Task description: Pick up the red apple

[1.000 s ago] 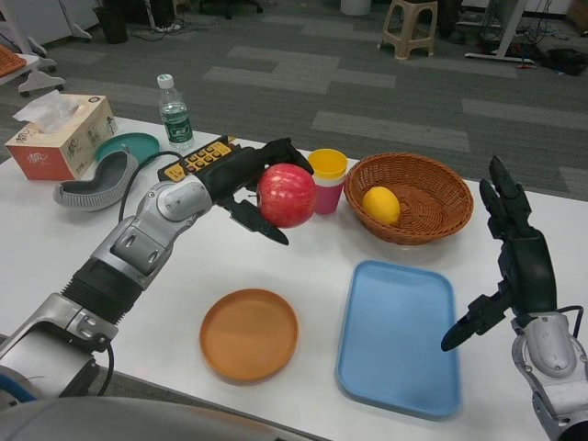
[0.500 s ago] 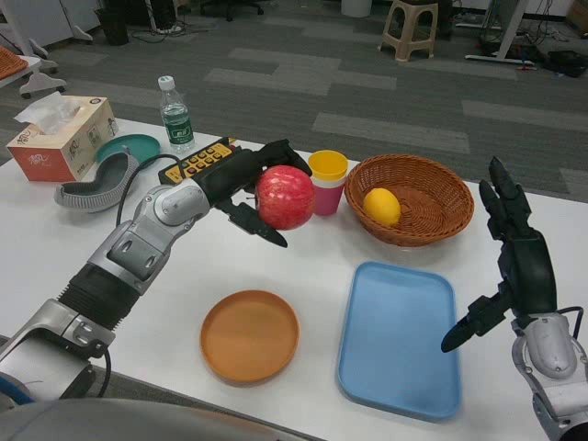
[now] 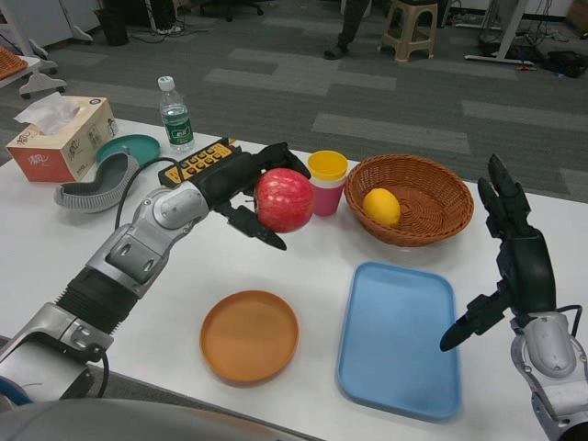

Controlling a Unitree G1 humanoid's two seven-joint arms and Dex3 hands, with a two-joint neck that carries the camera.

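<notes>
No lettering can be read — the tissue box point(image 3: 57, 140) carries a dark printed mark on its orange side, too small to make out, the water bottle point(image 3: 175, 115) has a green label with blurred print, and the yellow keypad point(image 3: 197, 159) has unreadable buttons.

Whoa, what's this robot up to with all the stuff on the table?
It is picking up a red apple. The left robot hand grips the apple above the white table, beside the stacked cups. The right robot hand waits open at the table's right side, near the blue tray.
</notes>
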